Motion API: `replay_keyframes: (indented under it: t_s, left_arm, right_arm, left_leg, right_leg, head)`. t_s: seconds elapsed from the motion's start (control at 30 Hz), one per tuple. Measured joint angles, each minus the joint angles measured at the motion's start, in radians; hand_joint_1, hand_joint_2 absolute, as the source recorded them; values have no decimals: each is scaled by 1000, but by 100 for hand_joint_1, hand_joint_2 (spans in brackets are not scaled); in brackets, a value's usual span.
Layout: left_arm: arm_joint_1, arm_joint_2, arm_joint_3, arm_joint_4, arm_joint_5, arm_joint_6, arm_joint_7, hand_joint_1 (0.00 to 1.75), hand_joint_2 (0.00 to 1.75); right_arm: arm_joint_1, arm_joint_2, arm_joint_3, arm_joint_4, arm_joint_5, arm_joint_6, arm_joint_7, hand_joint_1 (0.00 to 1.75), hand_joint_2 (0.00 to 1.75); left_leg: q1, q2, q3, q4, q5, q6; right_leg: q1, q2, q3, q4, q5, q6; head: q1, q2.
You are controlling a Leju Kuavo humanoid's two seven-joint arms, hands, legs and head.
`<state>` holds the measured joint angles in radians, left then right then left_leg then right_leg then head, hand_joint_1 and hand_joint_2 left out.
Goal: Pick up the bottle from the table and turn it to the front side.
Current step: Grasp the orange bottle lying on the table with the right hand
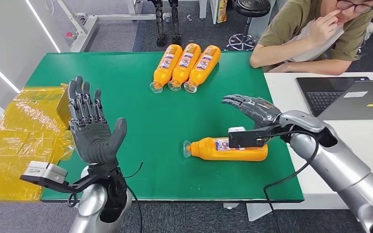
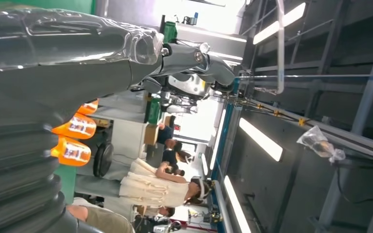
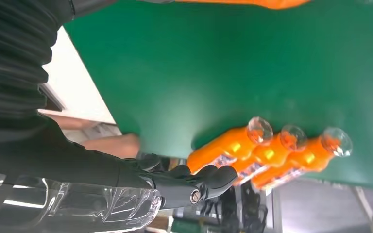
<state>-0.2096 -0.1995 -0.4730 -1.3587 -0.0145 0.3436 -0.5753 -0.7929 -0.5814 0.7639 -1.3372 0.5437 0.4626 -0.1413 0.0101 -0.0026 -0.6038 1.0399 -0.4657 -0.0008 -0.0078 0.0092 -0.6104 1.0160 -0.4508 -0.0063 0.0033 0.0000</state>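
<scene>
Head view: orange bottle lies on its side on the green counter just below the empty, spread right hand, left hand raised, fingers released; right wrist view: three more bottles in a row beyond its extended fingers.

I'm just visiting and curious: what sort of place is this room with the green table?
Probably a robot test lab or workshop. Orange bottles lie in a neat row on a green table, a person sits by a laptop, and the left wrist view shows metal racks and strip lights.
</scene>
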Motion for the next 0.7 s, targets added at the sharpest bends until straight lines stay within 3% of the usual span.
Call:
replay_keyframes:
  t_s: [0.3, 0.7]
  left_arm:
    - [-26, 10, -23, 13, 31, 3, 7, 0, 175]
    - [-31, 15, -31, 26, 52, 8, 0, 0, 175]
  right_arm:
    - [-62, -41, 149, 114, -143, 32, 14, 0, 175]
    - [-33, -25, 230, 278, -91, -133, -5, 0, 175]
  left_leg:
    - [0, -1, -1, 0, 0, 0]
    - [0, -1, -1, 0, 0, 0]
  right_leg:
    - [1, 0, 0, -1, 0, 0]
    - [1, -1, 0, -1, 0, 0]
  head:
    - [0, 0]
    - [0, 0]
